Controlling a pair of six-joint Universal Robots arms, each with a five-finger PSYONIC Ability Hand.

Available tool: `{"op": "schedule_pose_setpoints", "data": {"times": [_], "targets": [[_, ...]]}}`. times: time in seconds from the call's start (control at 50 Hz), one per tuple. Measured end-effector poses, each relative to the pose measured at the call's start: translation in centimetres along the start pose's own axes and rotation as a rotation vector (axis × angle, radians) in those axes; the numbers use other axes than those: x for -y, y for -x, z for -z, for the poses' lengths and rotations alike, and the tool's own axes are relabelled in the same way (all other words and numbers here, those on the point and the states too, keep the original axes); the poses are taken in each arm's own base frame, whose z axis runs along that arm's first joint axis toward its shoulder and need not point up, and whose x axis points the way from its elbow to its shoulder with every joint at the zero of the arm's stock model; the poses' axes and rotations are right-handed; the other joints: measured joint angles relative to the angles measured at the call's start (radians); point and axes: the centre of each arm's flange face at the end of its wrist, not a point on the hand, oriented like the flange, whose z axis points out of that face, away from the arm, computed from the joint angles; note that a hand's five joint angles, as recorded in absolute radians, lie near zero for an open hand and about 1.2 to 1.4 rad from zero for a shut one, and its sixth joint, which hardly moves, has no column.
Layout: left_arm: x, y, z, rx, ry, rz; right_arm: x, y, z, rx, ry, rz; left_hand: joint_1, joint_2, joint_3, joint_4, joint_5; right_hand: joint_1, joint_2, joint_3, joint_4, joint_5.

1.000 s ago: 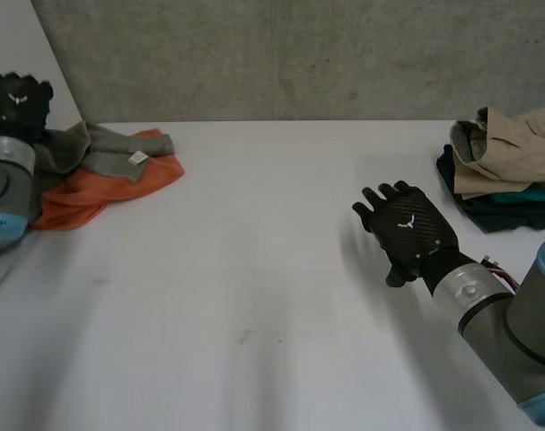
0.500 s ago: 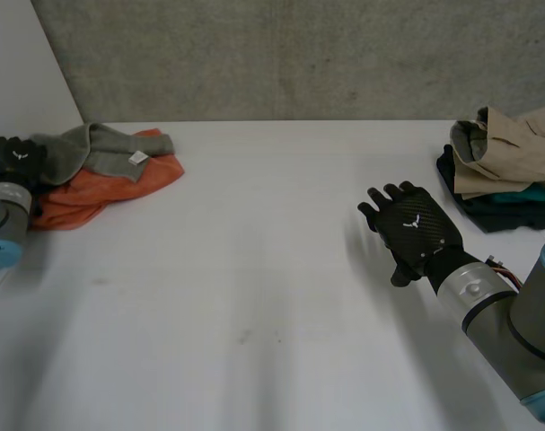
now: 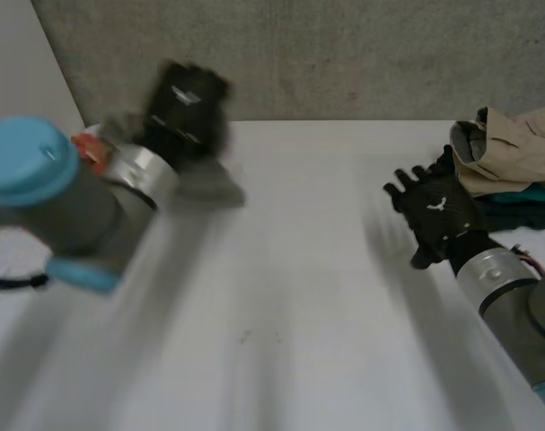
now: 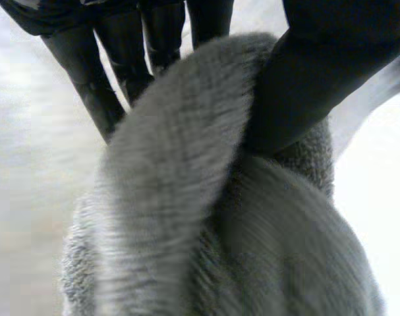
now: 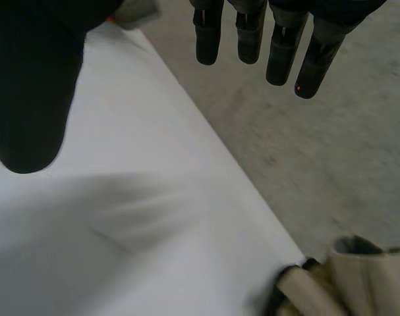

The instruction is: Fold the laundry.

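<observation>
My left hand (image 3: pixel 187 103) is raised above the table's far left, shut on a grey towel (image 3: pixel 209 184) that hangs from it. In the left wrist view the towel (image 4: pixel 206 217) bunches under the palm, with the thumb (image 4: pixel 318 72) pressed into it and the fingers (image 4: pixel 120 59) behind the fold. A bit of orange cloth (image 3: pixel 88 148) peeks out beside the left forearm. My right hand (image 3: pixel 438 215) hovers open over the table's right side, close to the clothes pile. Its fingers (image 5: pixel 252 33) are straight and hold nothing.
A pile of clothes lies at the table's far right: a beige garment (image 3: pixel 510 148) on top of dark and teal ones (image 3: pixel 523 211). The beige garment (image 5: pixel 358 276) also lies past the right hand's fingertips. A grey wall (image 3: pixel 344 54) runs behind the table's far edge.
My left hand closed on the grey towel and swung it up and right, away from the orange cloth. My right hand moved right, toward the clothes pile.
</observation>
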Motion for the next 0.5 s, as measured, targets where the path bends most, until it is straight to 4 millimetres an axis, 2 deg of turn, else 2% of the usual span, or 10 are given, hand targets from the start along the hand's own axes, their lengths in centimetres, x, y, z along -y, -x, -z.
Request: {"op": "schedule_pose_setpoints", "data": {"times": [0.04,0.06,0.1,0.12,0.16,0.18,0.2,0.4,0.42,0.5], "targets": [[1.3,-4.7,3.0,-0.144,0.030,0.131,-0.1,-1.0,-0.2,-0.039,0.009,0.001,-0.001,0.000,0.000,0.000,0.000,0.000,0.000,0.000,0.000,0.000],[1.5,-5.4,3.6,-0.170,0.036,0.153,-0.2,-1.2,-0.2,-0.045,0.011,0.002,-0.022,-0.021,-0.021,-0.022,-0.016,0.000,0.000,0.000,0.000,0.000],[2.3,-8.5,6.0,-0.285,0.055,0.242,-0.3,-1.8,-0.3,-0.070,0.017,0.002,-0.265,-0.284,-0.274,-0.266,-0.226,0.000,0.000,0.000,0.000,0.000],[2.5,-8.8,6.4,-0.300,0.057,0.252,-0.3,-1.9,-0.3,-0.073,0.018,0.002,-0.265,-0.284,-0.274,-0.266,-0.226,0.000,0.000,0.000,0.000,0.000],[3.3,-10.2,7.8,-0.363,0.050,0.300,-0.4,-2.3,-0.4,-0.087,0.023,0.002,-0.495,-0.466,-0.454,-0.470,-0.429,0.000,0.000,0.000,0.000,0.000],[3.5,-10.4,7.9,-0.371,0.046,0.307,-0.4,-2.4,-0.4,-0.089,0.023,0.002,-0.787,-0.752,-0.737,-0.758,-0.720,0.000,0.000,0.000,0.000,0.000],[3.8,-10.4,8.1,-0.376,0.039,0.315,-0.4,-2.5,-0.4,-0.091,0.024,0.002,-0.862,-0.881,-0.866,-0.891,-0.847,0.000,0.000,0.000,0.000,0.000],[3.9,-5.8,6.1,-0.170,0.021,0.281,-0.5,-2.1,-0.2,-0.063,0.038,-0.006,-0.863,-0.913,-0.901,-0.920,-0.879,0.000,0.000,0.000,0.000,0.000],[3.4,-3.9,5.5,-0.097,0.031,0.264,-0.4,-1.7,0.0,-0.036,0.056,-0.017,-0.863,-0.913,-0.901,-0.920,-0.879,0.000,0.000,0.000,0.000,0.000],[2.2,-1.4,4.7,-0.010,0.055,0.233,0.0,-0.9,0.5,0.027,0.093,-0.054,-0.863,-0.913,-0.901,-0.920,-0.878,0.000,0.000,0.000,0.000,0.000]]}}
